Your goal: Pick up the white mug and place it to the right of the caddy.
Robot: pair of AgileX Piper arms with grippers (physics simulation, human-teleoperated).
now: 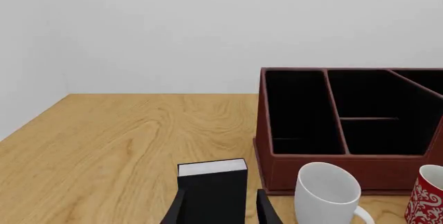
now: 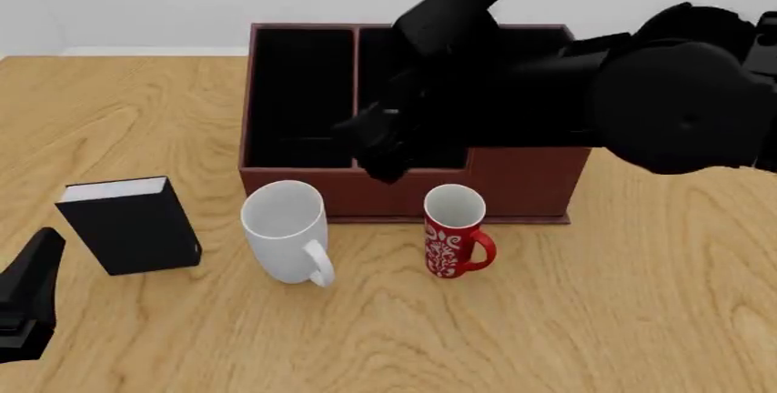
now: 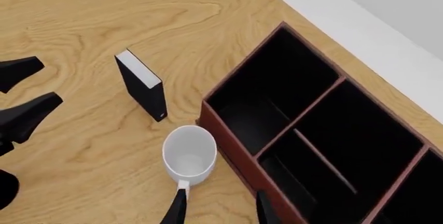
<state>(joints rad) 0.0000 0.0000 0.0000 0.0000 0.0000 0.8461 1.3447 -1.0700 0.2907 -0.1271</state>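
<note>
White mug point(image 2: 286, 230) stood upright on the wooden table point(image 2: 631, 320), just in front of the caddy point(image 2: 297, 93), handle toward 5 o'clock. Red swirl-patterned mug point(image 2: 454, 232) at the white mug's 3 o'clock, black book point(image 2: 129, 225) upright at its 9 o'clock. Right gripper point(image 3: 218, 208) hung above the caddy's front wall, fingers parted and holding nothing, over the white mug's handle. Left gripper point(image 1: 220, 211) low at front view's 8 o'clock, also spread, empty, facing the book.
</note>
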